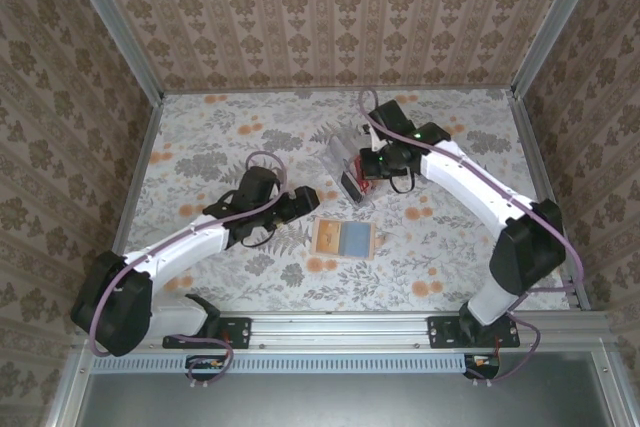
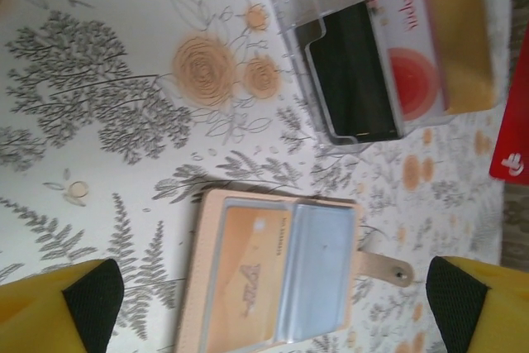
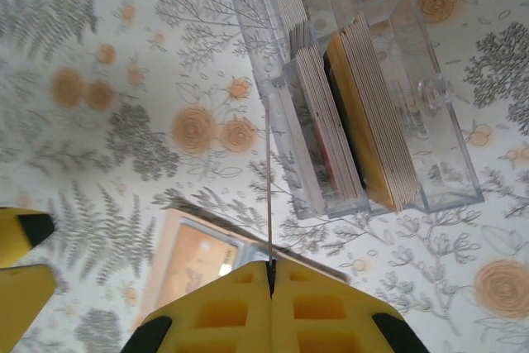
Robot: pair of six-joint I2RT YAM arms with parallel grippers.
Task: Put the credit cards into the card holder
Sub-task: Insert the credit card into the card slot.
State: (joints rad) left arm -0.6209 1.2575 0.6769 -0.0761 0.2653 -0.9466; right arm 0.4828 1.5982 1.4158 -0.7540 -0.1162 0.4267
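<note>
The left arm's fingers (image 2: 50, 307) are spread wide and hold nothing. They hang over the middle of the table (image 1: 200, 147), straddling the tan wallet (image 2: 273, 274) that lies open there, nearer the near edge than the far one. An orange card (image 2: 240, 274) sits behind the wallet's clear window. It carries a short line of print and a pale logo, both too blurred to read.

Further right and toward the far edge stands the card holder (image 3: 450, 179), clear acrylic, its slots already packed with upright cards. The card facing the left wrist camera is white and red, with a red disc and a word in red script turned sideways. I cannot make the word out.

The right arm's fingers (image 3: 314, 312) are pressed together, pinching the red card (image 2: 514, 121) by one end. That card hangs just above the holder's near end and bears a white mark at its corner, not legible. From the right wrist it shows edge-on as a thin line running along the holder's outer wall.

The step in hand appears to be passing this card to the left gripper. To do it well, bring the card's free end between the left gripper's open fingers. Keep it parallel to those fingers and hold it steady. Part the fingers only once it bottoms out, since a tilt could jam it against the packed stacks or nudge the light holder.
</note>
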